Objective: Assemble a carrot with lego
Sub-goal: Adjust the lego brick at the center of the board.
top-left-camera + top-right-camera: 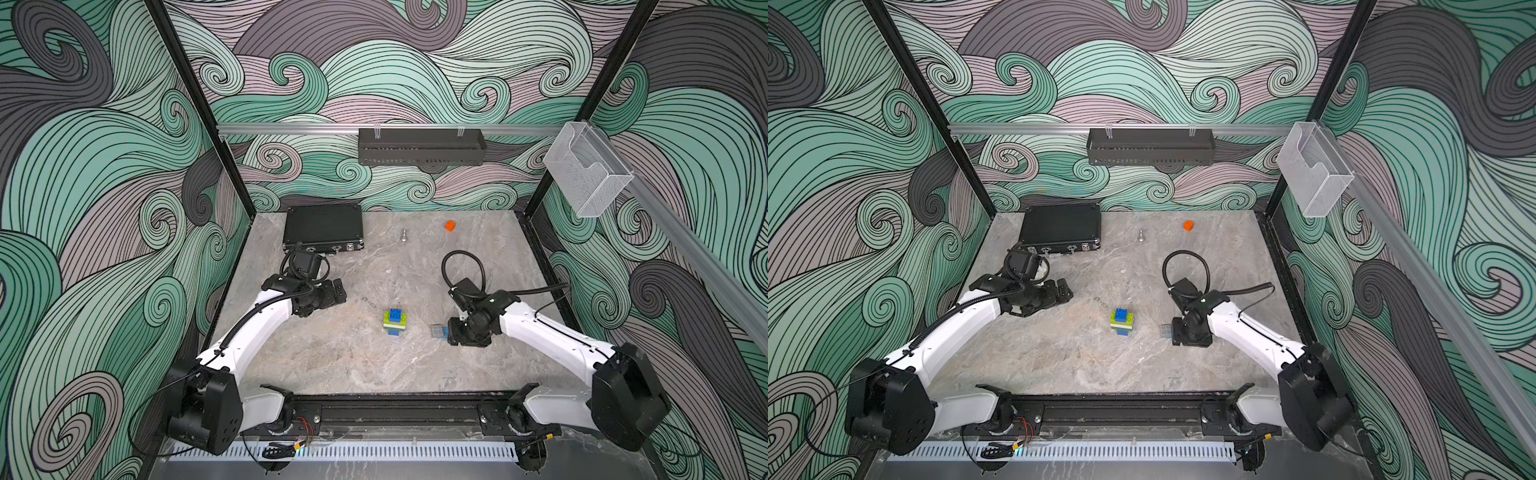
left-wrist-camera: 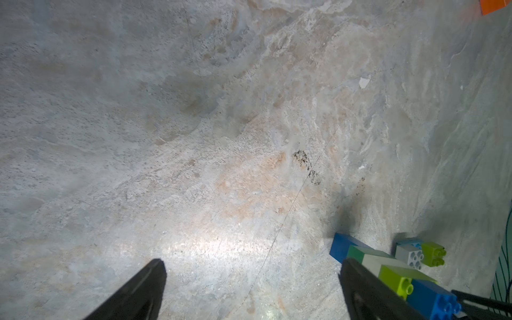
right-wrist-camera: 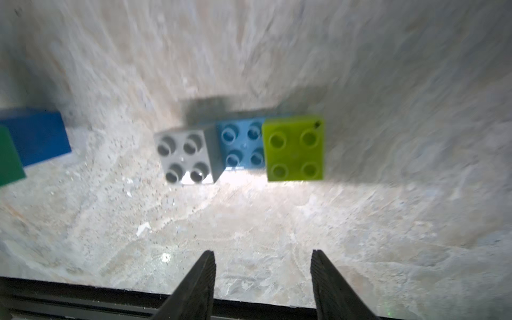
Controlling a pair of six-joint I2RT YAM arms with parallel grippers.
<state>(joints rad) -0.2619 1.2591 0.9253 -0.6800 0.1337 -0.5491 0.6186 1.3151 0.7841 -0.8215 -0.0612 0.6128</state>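
Note:
The lego lies in two pieces on the marble table point(image 1: 332, 357). A tapered stack point(image 1: 395, 322) point(image 1: 1122, 321), the carrot's body, shows a studded blue end over lime in both top views. The left wrist view shows its blue tip and its green, white and lime bands point(image 2: 388, 266). A grey-blue-lime crosspiece point(image 3: 243, 148) point(image 1: 437, 331) lies apart to the stack's right. My right gripper point(image 3: 263, 257) point(image 1: 451, 332) is open just in front of the crosspiece, holding nothing. My left gripper point(image 2: 252, 261) point(image 1: 338, 289) is wide open and empty, off to the stack's left.
A black case point(image 1: 323, 227) lies at the back left. A small metal piece point(image 1: 403, 235) and an orange cube point(image 1: 450, 225) sit near the back wall. The black base rail point(image 1: 395, 409) runs along the table's front edge.

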